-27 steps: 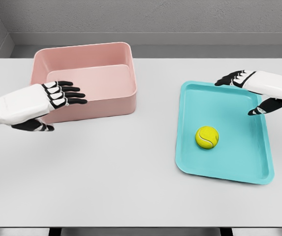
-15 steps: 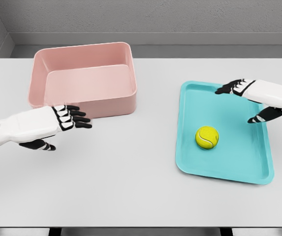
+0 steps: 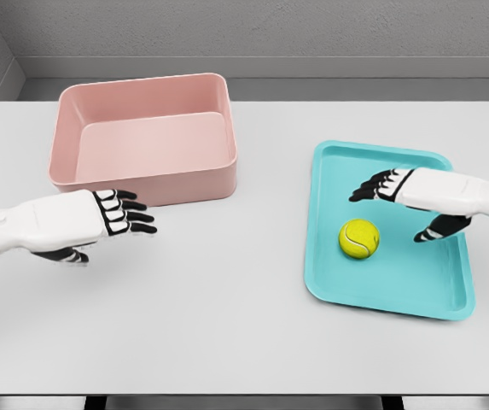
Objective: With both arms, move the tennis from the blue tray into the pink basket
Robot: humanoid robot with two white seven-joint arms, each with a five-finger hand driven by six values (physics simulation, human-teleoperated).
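Sitting in blue tray [image 3: 449, 295]: tennis ball [image 3: 359, 238]; pink basket [image 3: 146, 178] empty; right hand [image 3: 398, 205] spread above ball.

Right hand [image 3: 404, 202] advanced leftward over blue tray [image 3: 449, 295], now just beside tennis ball [image 3: 359, 238]; left hand [image 3: 107, 224] withdrawn from pink basket [image 3: 142, 175], lower over bench [image 3: 227, 325].

Open path to the ball, low tray rim the only barrier

The right hand [image 3: 395, 198] hovers spread over the blue tray [image 3: 449, 295]; bare tray floor separates it from the tennis ball [image 3: 359, 238] just below-left. The left hand [image 3: 114, 220] has bare table ahead, the pink basket [image 3: 150, 182] wall just beyond its fingers.
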